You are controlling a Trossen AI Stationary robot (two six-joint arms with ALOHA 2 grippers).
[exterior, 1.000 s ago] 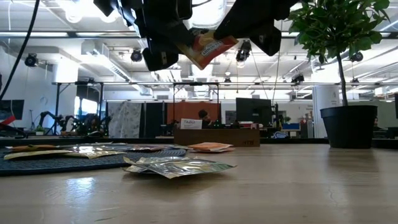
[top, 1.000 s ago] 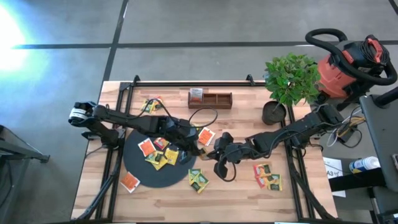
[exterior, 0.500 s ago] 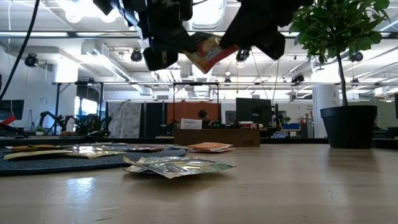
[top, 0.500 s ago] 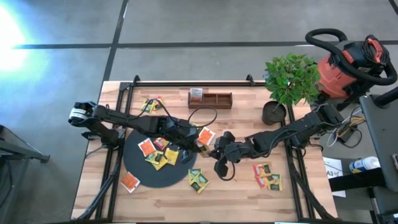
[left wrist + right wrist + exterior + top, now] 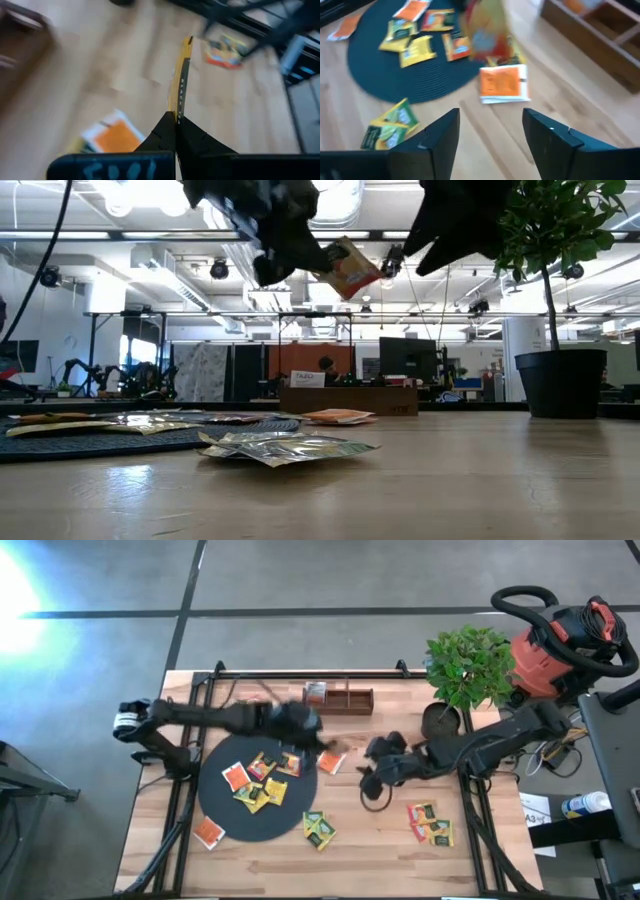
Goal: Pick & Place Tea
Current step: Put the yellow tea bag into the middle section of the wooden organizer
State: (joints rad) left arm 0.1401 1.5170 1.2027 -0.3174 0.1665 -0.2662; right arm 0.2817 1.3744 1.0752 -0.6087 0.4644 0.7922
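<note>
table wood | disc black, six tea packets on it, more around it | tray at far edge | left gripper clenched on orange-red packet, held edge-on above table between tray and disc | right gripper released, jaws apart, empty, beside disc

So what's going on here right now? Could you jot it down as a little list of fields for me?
left hand: shut on an orange-and-yellow tea packet, lifted above the table
right hand: open, holding nothing, hanging over the wooden table
black disc: several tea packets lie on it
loose packets: one orange packet beside the disc, others scattered on the wood
wooden compartment tray: at the table's far edge
potted plant: far right corner
</note>
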